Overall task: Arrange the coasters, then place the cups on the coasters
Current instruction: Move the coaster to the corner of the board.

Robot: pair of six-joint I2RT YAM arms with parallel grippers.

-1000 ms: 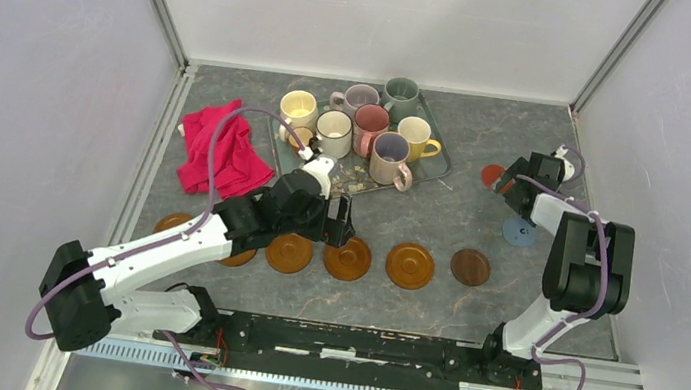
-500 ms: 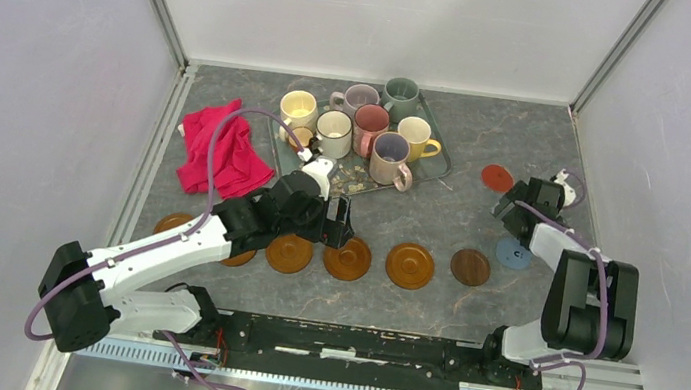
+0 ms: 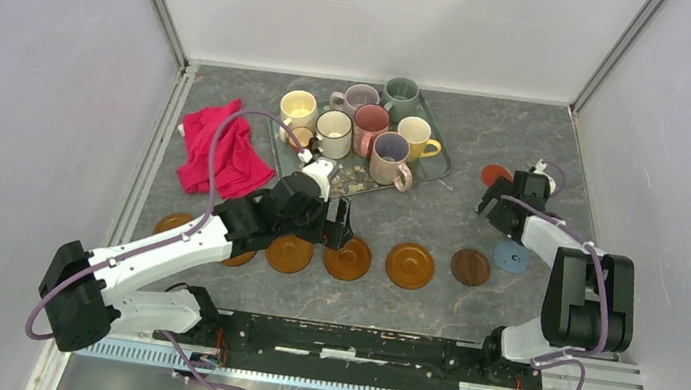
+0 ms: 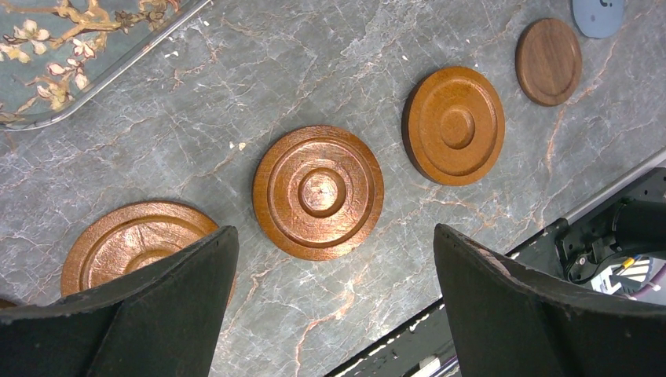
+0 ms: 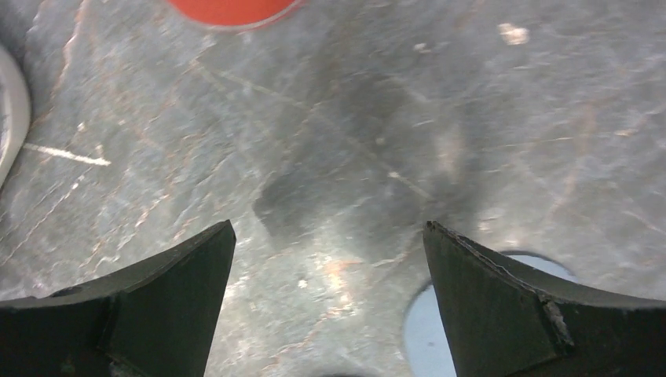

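A row of orange-brown coasters [image 3: 410,265] lies along the near side, ending in a dark brown one [image 3: 470,267] and a grey-blue one [image 3: 512,255]. A red coaster [image 3: 496,175] lies apart, farther back. Several cups [image 3: 333,133] stand together on the floral tray [image 3: 355,182]. My left gripper [image 3: 338,224] hangs open over an orange-brown coaster [image 4: 321,192], holding nothing [image 4: 334,233]. My right gripper [image 3: 500,203] is open and empty above bare table [image 5: 328,226], between the red coaster [image 5: 228,9] and the grey-blue coaster [image 5: 428,334].
A red cloth [image 3: 221,148] lies left of the tray. The left arm covers part of the row's left coasters [image 3: 174,224]. The black base rail [image 3: 352,342] runs along the near edge, and walls close in on both sides.
The grey-blue coaster has shifted nearer, in line with the row. My right gripper has moved a little toward the near side. The left arm has stayed put.
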